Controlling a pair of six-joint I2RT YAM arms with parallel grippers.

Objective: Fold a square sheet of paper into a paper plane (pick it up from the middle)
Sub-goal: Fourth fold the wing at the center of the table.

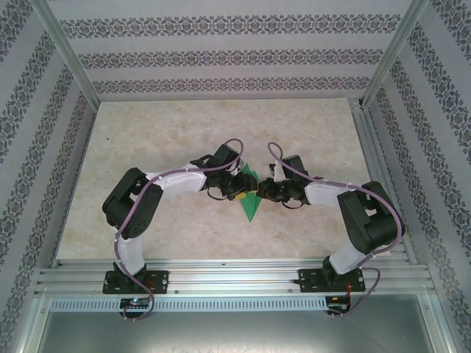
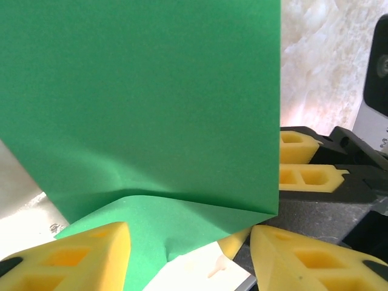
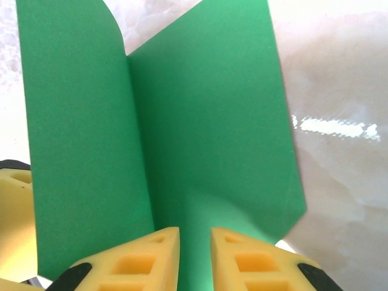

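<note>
The square sheet of paper (image 1: 252, 195), creased, is not yet pinched by the right gripper (image 3: 194, 235); left gripper (image 2: 189, 230) open; marbled table (image 1: 147, 132), patterned walls (image 1: 221, 59).

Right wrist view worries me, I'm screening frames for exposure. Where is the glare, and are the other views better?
Right wrist view: a white glare streak on the table, which also washes out at upper left; left wrist view: a soft shadow band across the green paper, table blown out at lower left; top external view: even light, no obvious hotspots.
</note>
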